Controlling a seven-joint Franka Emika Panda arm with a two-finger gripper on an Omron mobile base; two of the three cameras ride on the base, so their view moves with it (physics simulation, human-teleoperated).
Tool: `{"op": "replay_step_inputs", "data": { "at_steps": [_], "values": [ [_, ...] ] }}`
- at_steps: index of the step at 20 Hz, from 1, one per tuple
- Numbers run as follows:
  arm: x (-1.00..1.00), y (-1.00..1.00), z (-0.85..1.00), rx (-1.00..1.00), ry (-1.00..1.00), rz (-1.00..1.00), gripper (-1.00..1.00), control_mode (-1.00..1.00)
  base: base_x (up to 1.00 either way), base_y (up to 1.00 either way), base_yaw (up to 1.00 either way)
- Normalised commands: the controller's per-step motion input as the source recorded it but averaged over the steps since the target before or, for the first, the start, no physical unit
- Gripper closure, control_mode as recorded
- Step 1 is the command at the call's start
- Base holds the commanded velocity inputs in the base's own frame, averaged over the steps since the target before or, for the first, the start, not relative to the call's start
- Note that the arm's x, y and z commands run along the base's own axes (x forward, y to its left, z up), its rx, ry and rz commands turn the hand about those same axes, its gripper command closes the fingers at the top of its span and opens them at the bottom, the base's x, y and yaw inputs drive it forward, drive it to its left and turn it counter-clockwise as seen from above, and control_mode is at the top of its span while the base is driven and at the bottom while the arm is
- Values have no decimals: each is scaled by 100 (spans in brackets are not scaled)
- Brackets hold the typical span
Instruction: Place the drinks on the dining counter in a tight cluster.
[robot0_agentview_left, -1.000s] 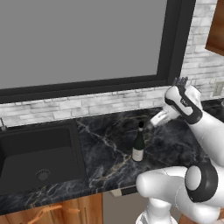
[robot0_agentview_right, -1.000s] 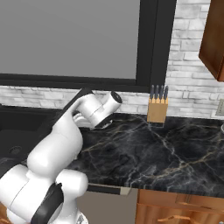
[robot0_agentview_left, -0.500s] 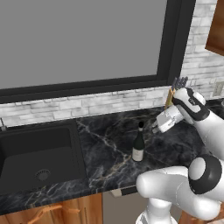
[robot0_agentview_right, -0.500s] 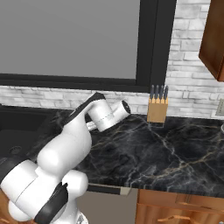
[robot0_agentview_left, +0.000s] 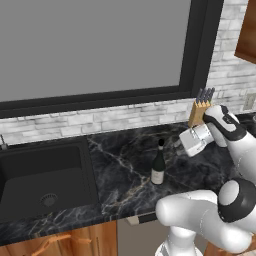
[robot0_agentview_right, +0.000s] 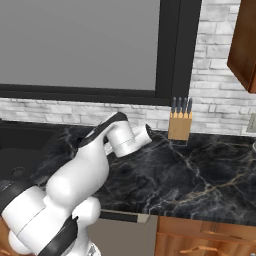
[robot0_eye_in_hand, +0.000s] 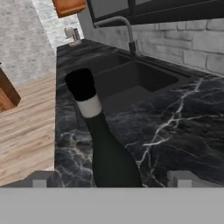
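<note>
One of the drinks, a slim dark wine bottle (robot0_agentview_left: 158, 167) with a white label, stands upright on the black marble wall counter (robot0_agentview_left: 125, 160), right of the sink. My gripper (robot0_agentview_left: 184, 144) hovers to the bottle's right at about neck height, apart from it and open with nothing held. In the hand view the bottle (robot0_eye_in_hand: 107, 148) rises close in front, between the two spread fingertips of the gripper (robot0_eye_in_hand: 111, 179). In the right base view the gripper (robot0_agentview_right: 146, 131) points left, and my arm hides the bottle. The dining counter is out of view.
A black sink (robot0_agentview_left: 45, 180) lies left of the bottle, with its faucet (robot0_eye_in_hand: 127, 30) at the back wall. A wooden knife block (robot0_agentview_right: 180, 125) stands against the brick wall behind my hand. A dark-framed window spans the wall above.
My hand has swung rightward and dipped slightly toward the counter, jaws still wide. The wine bottle has stayed where it was.
</note>
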Motion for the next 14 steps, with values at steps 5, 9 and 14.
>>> {"op": "replay_step_inputs", "data": {
  "at_steps": [5, 9, 14],
  "values": [
    [-39, 13, -23, 5, -8, 10, -100, -100, 0, 0, 0],
    [24, 4, -12, 0, 0, 1, -100, -100, 0, 0, 0],
    [37, 0, -22, 4, 0, -1, -100, -100, 0, 0, 0]
  ]
}}
